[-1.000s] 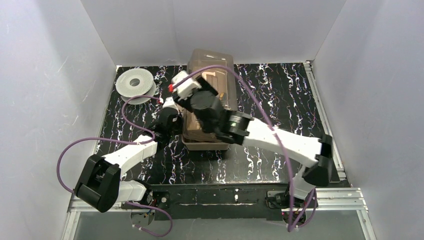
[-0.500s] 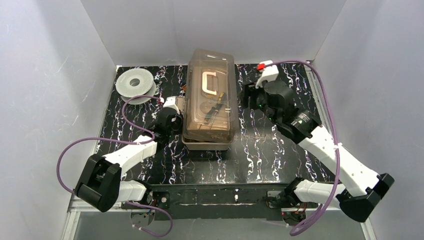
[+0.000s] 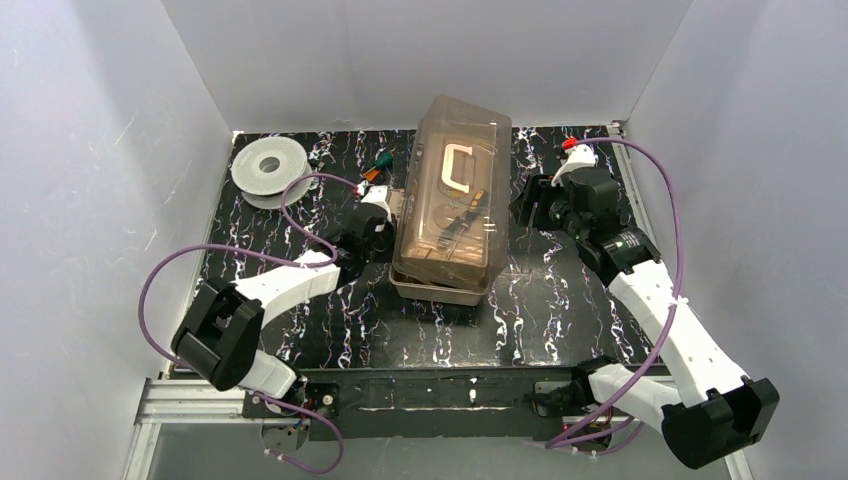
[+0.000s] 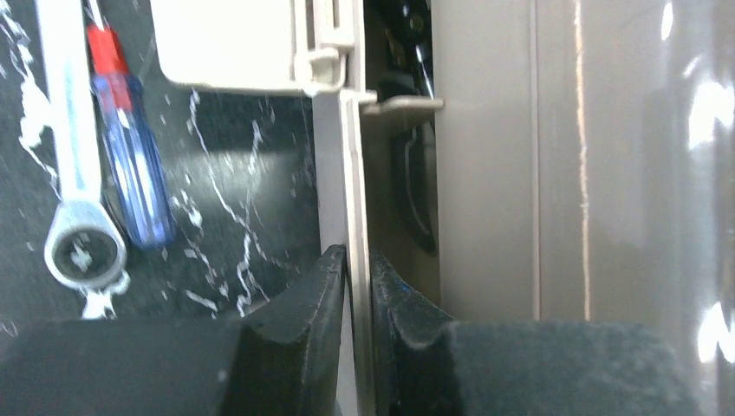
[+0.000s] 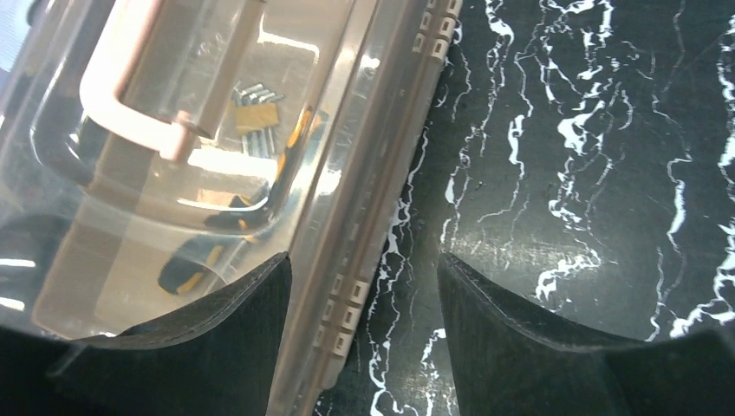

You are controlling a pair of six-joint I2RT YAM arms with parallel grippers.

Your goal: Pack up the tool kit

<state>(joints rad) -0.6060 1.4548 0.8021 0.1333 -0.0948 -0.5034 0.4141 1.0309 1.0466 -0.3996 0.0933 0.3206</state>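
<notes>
The tan toolbox [image 3: 450, 205] sits mid-mat, turned slightly clockwise, with its smoky translucent lid [image 5: 173, 173] partly open and its cream handle [image 3: 460, 165] on top. Pliers and small tools show through the lid. My left gripper [image 3: 392, 228] is shut on the box's thin left rim [image 4: 345, 173], one finger on each side of it. My right gripper [image 3: 525, 205] is open at the box's right side, its jaws straddling the hinged edge [image 5: 347, 303]. A silver wrench [image 4: 74, 173] and a blue-handled screwdriver [image 4: 134, 182] lie on the mat left of the box.
A round grey-white spool [image 3: 268, 170] lies at the back left. Green- and orange-handled tools [image 3: 378, 163] lie on the mat just behind my left gripper. White walls enclose the black marbled mat [image 3: 560, 300] on three sides.
The toolbox has slid right and turned clockwise, my left gripper moving with it. My right arm has swung from over the box to its right side.
</notes>
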